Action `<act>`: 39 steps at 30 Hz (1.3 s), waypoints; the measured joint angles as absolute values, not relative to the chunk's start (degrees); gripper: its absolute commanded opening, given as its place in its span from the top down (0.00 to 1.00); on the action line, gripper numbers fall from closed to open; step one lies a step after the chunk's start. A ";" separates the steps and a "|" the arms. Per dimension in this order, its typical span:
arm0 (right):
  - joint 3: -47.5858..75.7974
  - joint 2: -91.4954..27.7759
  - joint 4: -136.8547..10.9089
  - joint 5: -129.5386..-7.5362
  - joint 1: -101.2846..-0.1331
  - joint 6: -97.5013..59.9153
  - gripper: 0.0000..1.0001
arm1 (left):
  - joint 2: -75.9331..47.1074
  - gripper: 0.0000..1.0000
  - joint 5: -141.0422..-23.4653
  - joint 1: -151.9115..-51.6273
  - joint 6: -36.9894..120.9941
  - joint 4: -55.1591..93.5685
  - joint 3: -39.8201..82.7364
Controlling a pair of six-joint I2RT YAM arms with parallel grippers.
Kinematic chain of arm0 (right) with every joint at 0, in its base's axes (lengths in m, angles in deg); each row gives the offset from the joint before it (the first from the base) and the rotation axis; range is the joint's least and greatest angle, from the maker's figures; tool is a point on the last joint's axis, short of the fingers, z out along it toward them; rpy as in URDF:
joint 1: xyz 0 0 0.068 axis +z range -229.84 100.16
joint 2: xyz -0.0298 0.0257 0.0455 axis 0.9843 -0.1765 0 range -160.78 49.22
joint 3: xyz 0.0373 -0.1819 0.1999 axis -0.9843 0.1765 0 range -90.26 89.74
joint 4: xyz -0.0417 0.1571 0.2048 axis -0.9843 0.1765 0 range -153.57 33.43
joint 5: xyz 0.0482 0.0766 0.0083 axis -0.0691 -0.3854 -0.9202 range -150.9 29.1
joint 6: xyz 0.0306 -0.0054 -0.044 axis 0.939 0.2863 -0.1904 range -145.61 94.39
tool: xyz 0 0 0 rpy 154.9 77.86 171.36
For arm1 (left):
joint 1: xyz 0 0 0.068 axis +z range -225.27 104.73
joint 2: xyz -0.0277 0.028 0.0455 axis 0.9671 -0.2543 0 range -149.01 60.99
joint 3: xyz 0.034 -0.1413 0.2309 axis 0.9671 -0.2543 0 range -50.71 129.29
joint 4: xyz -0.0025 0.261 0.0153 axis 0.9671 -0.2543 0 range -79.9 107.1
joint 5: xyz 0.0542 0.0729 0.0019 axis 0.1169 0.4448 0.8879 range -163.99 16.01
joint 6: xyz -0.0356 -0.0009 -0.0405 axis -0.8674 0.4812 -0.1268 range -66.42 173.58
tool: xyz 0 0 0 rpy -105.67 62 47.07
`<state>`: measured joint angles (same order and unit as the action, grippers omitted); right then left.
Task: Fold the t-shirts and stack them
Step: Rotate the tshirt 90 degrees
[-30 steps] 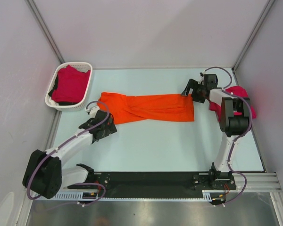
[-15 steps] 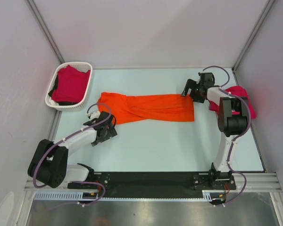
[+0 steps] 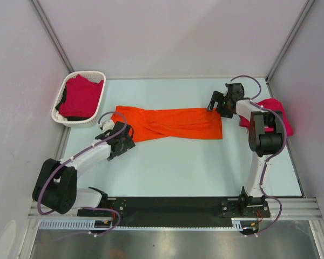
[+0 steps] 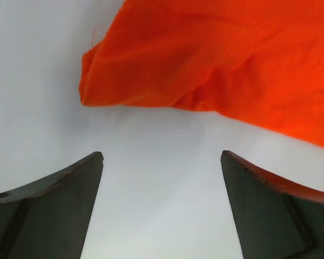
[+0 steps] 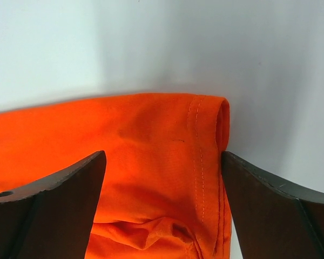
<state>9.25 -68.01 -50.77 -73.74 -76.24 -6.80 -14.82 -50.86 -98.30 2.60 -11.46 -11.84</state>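
Top external view: nearest the arm bases the pale table lies bare and smooth, a wide strip of free room running from edge to edge. Beyond it the left gripper sits low by the near left end of the orange t-shirt, which is stretched crosswise over the middle of the table as a long, loosely folded band, bunched and twisted at its left part.

The left wrist view shows the dark fingers spread wide with only table between them and a soft rounded fold of cloth just ahead, apart from them.

At the shirt's far right corner the right gripper stands with its jaws also wide apart. Its wrist view shows them straddling a double-stitched hem edge; whether they touch the cloth is hard to tell.

Far left, a white lattice basket holds a crimson shirt. By the right wall a second crimson shirt lies partly behind the right arm.
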 measured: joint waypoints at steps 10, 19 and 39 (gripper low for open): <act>9.23 -68.10 -50.81 -74.61 -76.26 -6.82 0.09 | -20.85 1.00 -48.56 -98.30 5.73 -13.49 -4.30; 9.23 -68.34 -50.51 -75.90 -76.55 -7.43 0.66 | -25.81 1.00 -47.60 -97.92 5.57 -20.68 -2.86; -3.03 -72.66 -28.61 -40.45 -64.39 -8.96 1.00 | -42.64 1.00 -40.56 -95.21 6.12 -31.00 14.00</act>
